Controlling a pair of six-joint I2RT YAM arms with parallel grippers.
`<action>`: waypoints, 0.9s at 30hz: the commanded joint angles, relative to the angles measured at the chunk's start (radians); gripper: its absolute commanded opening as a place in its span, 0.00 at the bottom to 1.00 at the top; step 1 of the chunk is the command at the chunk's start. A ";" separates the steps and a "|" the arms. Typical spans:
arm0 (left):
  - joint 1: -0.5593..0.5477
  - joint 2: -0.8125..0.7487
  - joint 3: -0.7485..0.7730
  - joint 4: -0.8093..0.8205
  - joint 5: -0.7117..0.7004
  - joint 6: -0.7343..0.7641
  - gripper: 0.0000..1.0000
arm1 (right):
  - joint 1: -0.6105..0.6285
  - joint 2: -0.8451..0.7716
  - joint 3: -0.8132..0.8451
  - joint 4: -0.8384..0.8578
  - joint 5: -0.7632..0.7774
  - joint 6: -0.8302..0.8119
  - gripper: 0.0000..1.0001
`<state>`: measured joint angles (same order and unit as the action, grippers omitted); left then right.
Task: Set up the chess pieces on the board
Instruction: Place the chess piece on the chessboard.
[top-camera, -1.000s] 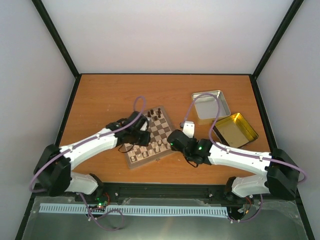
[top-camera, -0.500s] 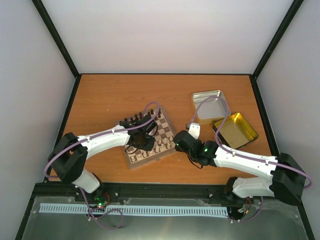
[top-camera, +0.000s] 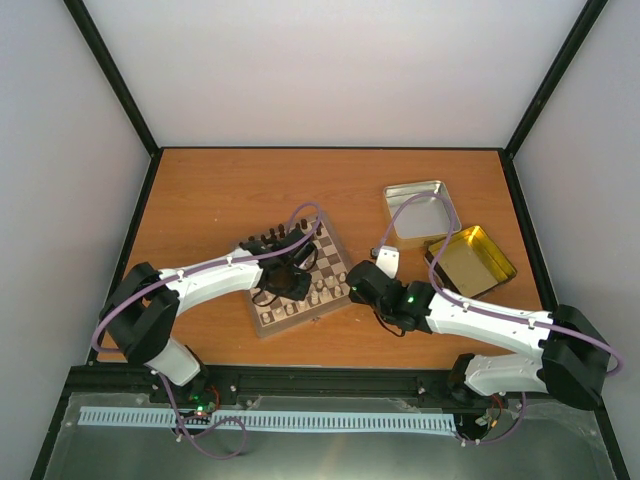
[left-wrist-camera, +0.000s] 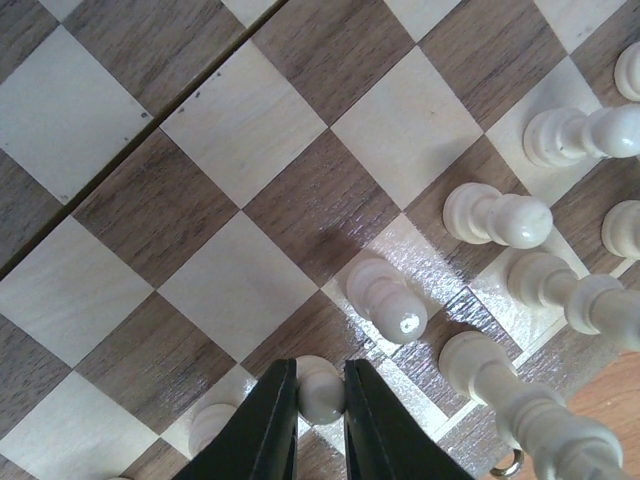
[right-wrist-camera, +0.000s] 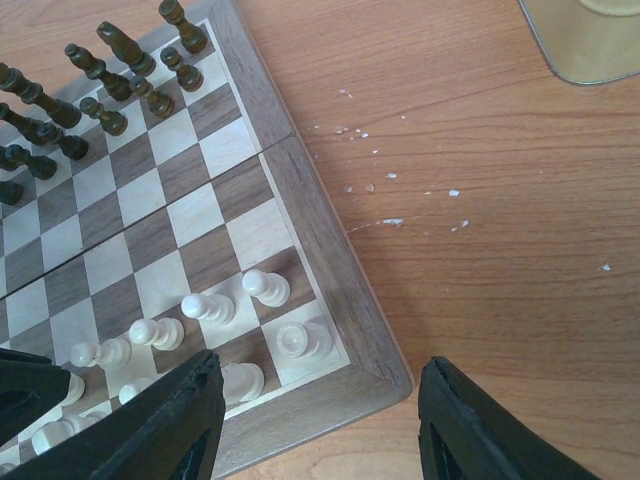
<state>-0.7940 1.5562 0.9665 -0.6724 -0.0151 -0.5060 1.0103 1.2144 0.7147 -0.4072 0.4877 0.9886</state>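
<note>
Desk (top-camera: 205, 195): orange-brown wood, walled on three sides.
Board (top-camera: 328, 258): left of centre, turned at an angle.
Chess pieces (top-camera: 322, 291): pale, clustered at the board's near-right edge.
Dark chessmen (top-camera: 262, 240): along its far-left edge.
Left claw (top-camera: 283, 280): low over the board.
Right claw (top-camera: 383, 262): just beside the board's right edge.
Silver tin (top-camera: 412, 225): far right.
Gold-lined tin (top-camera: 472, 262): just beside the silver tin, nearer.
</note>
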 joint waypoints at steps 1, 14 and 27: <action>-0.008 0.007 0.026 0.028 -0.013 0.015 0.13 | -0.007 0.013 -0.011 0.017 0.016 0.012 0.54; -0.008 -0.012 0.014 0.044 -0.021 0.005 0.16 | -0.007 0.025 -0.010 0.023 0.008 0.007 0.54; -0.006 -0.069 0.039 0.001 -0.058 0.006 0.20 | -0.007 0.018 -0.008 0.026 0.003 0.006 0.54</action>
<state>-0.7940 1.5425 0.9661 -0.6514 -0.0349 -0.5064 1.0100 1.2312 0.7147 -0.3992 0.4740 0.9882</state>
